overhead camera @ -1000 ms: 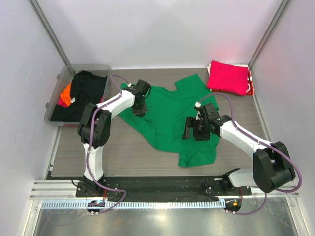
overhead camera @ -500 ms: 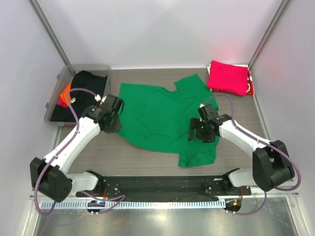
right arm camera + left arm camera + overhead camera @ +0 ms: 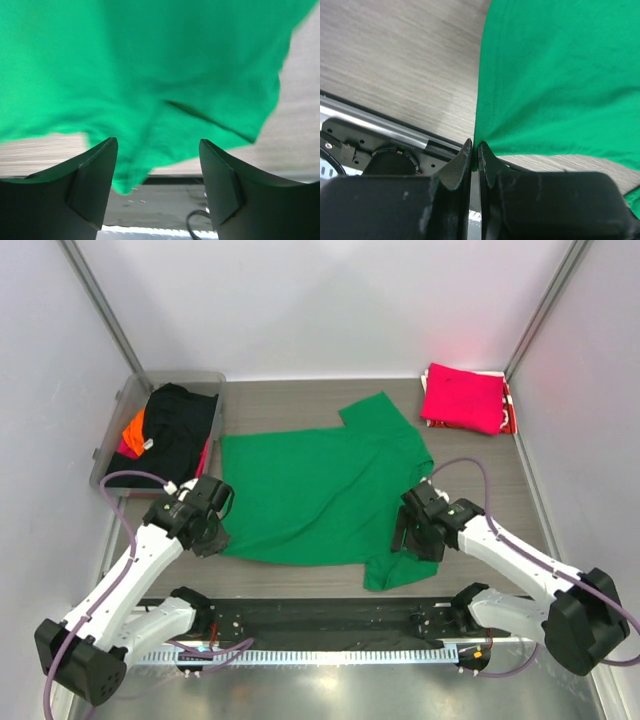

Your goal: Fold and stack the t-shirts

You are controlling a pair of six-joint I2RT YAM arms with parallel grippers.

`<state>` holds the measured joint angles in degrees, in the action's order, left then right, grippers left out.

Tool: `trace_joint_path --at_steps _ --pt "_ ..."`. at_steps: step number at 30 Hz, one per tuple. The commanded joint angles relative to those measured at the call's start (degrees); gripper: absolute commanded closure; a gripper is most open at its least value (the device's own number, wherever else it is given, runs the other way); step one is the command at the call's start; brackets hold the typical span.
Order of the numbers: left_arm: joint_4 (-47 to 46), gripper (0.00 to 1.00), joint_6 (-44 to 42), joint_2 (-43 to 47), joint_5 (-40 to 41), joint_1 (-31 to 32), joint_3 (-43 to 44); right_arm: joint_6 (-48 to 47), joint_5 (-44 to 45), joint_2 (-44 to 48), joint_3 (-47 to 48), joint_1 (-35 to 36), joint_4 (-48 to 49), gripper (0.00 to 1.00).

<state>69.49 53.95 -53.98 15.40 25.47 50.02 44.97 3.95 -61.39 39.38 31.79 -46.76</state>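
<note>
One green t-shirt (image 3: 310, 490) spread on desk (image 3: 300, 400); left claw (image 3: 475, 146) pinches corner, right claw (image 3: 157, 142) wide; folding likely next.

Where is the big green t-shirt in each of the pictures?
Top external: the bright green short-sleeved cloth t-shirt lies spread out in the middle of the picture.
Left wrist: the shirt fills the upper right; its corner meets the closed left fingers.
Right wrist: the shirt fills the top, above the open right fingers.
Shared landmark: the grey wood-grain table.
</note>
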Motion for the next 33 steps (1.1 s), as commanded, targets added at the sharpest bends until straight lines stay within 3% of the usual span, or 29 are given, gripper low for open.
trace_joint_path --at_steps 1,17,19,21,24,25,27,33 --pt "1.4 0.92 3.0 -0.4 -0.3 -0.2 -1.9 6.3 2.4 -1.6 -2.7 3.4 -1.3 0.30" --pt "0.4 0.93 2.3 -0.3 -2.0 -0.2 -2.0 6.4 7.6 -11.5 -3.5 8.6 4.6 0.49" --pt "0.4 0.93 2.4 -0.3 -2.0 -0.2 -2.1 6.0 8.2 -12.6 -3.2 8.6 4.6 0.59" --pt "0.4 0.94 2.4 -0.2 -2.0 -0.2 -2.1 6.2 7.8 -12.5 -3.2 8.7 4.5 0.77" --pt "0.6 0.94 2.3 0.0 -2.0 -0.2 -2.1 6.6 7.2 -10.8 -3.5 9.2 4.0 0.87" --pt "0.6 0.93 2.4 0.1 -2.0 -0.2 -2.2 6.5 7.1 -10.3 -3.5 9.3 3.4 0.95" --pt "0.6 0.94 2.4 0.3 -1.9 -0.2 -2.1 7.0 6.8 -8.4 -3.4 9.4 1.7 0.99" --pt "1.8 0.94 2.5 1.3 -0.8 -0.2 -1.7 8.4 5.6 -0.4 -3.2 10.3 -4.0 0.98"
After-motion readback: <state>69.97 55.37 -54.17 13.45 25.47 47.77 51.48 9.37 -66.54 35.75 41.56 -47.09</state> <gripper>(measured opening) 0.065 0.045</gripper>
